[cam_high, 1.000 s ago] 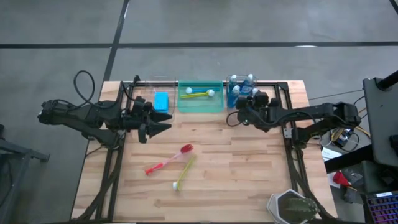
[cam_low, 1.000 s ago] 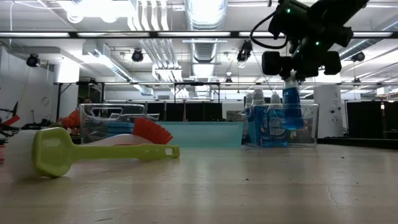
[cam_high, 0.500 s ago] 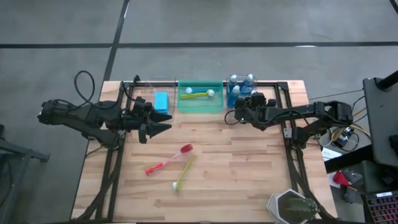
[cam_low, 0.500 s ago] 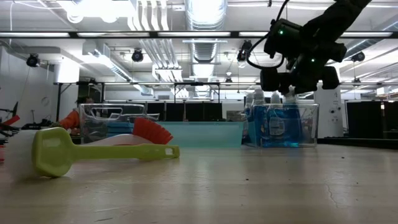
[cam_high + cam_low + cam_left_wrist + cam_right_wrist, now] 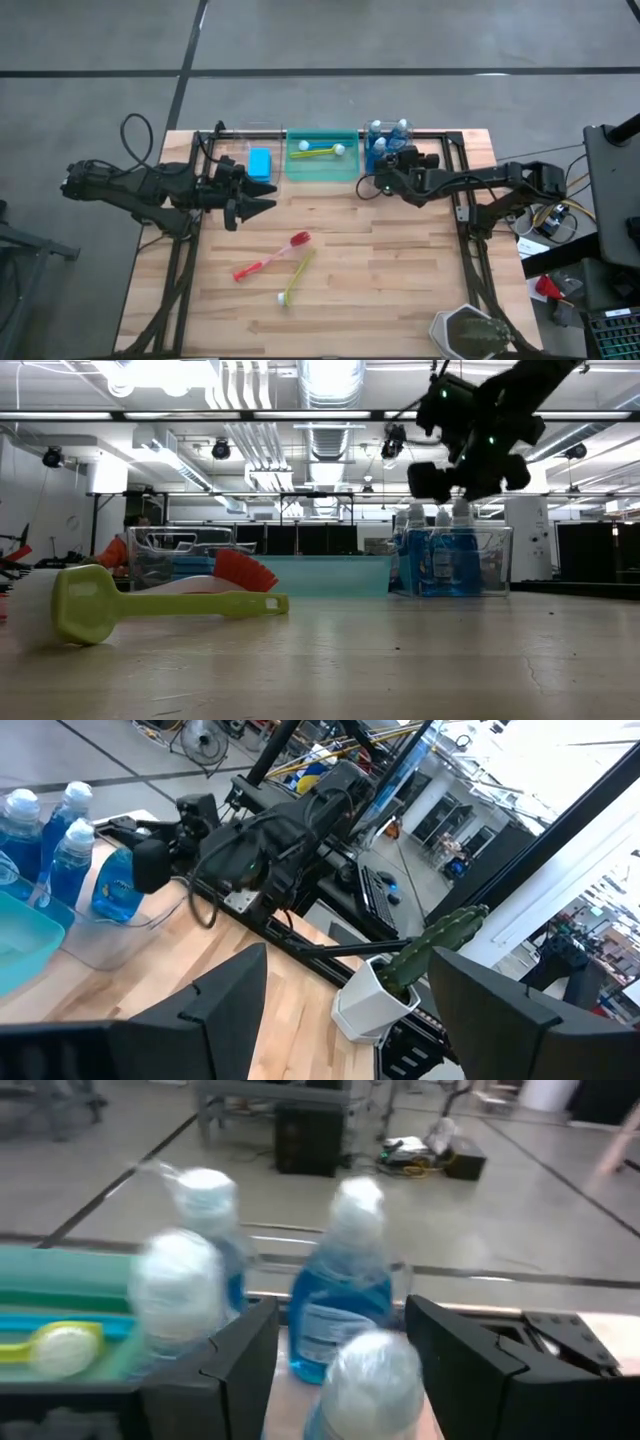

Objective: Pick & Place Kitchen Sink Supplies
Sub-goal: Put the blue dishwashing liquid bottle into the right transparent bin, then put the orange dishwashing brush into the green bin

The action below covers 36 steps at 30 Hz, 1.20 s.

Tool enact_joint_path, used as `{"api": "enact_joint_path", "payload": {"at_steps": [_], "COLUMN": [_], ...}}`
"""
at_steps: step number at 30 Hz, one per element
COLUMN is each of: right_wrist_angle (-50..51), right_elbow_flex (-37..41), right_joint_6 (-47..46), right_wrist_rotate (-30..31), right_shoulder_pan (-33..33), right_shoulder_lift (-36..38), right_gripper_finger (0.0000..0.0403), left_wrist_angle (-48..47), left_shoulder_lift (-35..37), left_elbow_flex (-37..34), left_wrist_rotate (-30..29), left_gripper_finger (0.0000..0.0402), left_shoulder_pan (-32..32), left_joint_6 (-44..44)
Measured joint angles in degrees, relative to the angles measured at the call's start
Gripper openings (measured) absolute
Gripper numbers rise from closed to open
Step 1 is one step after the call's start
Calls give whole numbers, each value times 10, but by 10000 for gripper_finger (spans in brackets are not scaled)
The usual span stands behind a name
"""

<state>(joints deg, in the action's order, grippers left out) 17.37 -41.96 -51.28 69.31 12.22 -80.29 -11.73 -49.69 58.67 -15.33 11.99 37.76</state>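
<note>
Several clear bottles of blue liquid point(image 5: 388, 140) point(image 5: 440, 555) stand upright in a clear bin point(image 5: 372, 165) at the table's far edge. My right gripper point(image 5: 383, 172) point(image 5: 462, 485) hovers open just above them. One bottle's white cap point(image 5: 370, 1370) shows below and between its fingers. A red brush point(image 5: 272, 255) point(image 5: 245, 570) and a yellow-green brush point(image 5: 297, 277) point(image 5: 150, 605) lie flat mid-table. A blue sponge point(image 5: 260, 162) lies in a clear bin. My left gripper point(image 5: 268, 196) point(image 5: 350, 1010) waits open and empty in front of that bin.
A green bin point(image 5: 322, 168) between the two clear bins holds yellow and blue brushes point(image 5: 320, 150). A potted cactus point(image 5: 470, 335) point(image 5: 385, 990) stands at the near right corner. Bare wood lies around the two loose brushes.
The bottle that hung below my right gripper above the clear bin has gone down into the bin and stands there among the others. My right gripper has let it go and shifted slightly toward the table's left.
</note>
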Motion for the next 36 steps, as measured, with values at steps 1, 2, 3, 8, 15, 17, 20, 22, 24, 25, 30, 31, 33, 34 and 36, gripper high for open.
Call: {"api": "enact_joint_path", "payload": {"at_steps": [1,2,3,8,15,17,20,22,24,25,30,31,33,34,36], "right_wrist_angle": [0,-1,-1,2,2,3,2,4,4,4,3,3,3,3,3], "right_elbow_flex": [-8,-18,-26,-83,-179,-208,-254,-282,-305,-317,-359,-364,-372,-373,-375], "right_joint_6": [14,32,50,139,255,280,293,299,313,324,366,367,367,365,362], "right_wrist_rotate": [-9,-20,-28,-38,-38,-39,-56,-67,-70,-70,-70,-70,-70,-70,-70], "right_shoulder_pan": [-1,-2,-4,-19,-49,-59,-76,-87,-101,-108,-140,-144,-153,-157,-164], "right_shoulder_lift": [4,9,15,41,61,61,60,59,59,59,59,59,59,59,59], "right_gripper_finger": [214,216,216,215,215,215,215,216,216,216,214,215,216,216,216], "left_wrist_angle": [-3,-10,-19,-92,-269,-299,-310,-305,-299,-296,-237,-208,-162,-149,-131], "left_shoulder_lift": [0,0,0,-3,-33,-49,-76,-96,-116,-125,-163,-170,-187,-196,-214], "left_elbow_flex": [0,0,0,0,0,-3,-29,-55,-80,-91,-143,-153,-172,-181,-189], "left_wrist_rotate": [0,0,0,3,0,-1,8,33,51,58,84,95,104,105,104], "left_gripper_finger": [267,267,267,267,267,267,267,267,267,267,267,267,267,267,266], "left_shoulder_pan": [0,0,0,0,0,1,1,1,1,1,2,2,3,3,2], "left_joint_6": [0,0,2,13,29,28,19,11,9,15,32,26,13,13,13]}}
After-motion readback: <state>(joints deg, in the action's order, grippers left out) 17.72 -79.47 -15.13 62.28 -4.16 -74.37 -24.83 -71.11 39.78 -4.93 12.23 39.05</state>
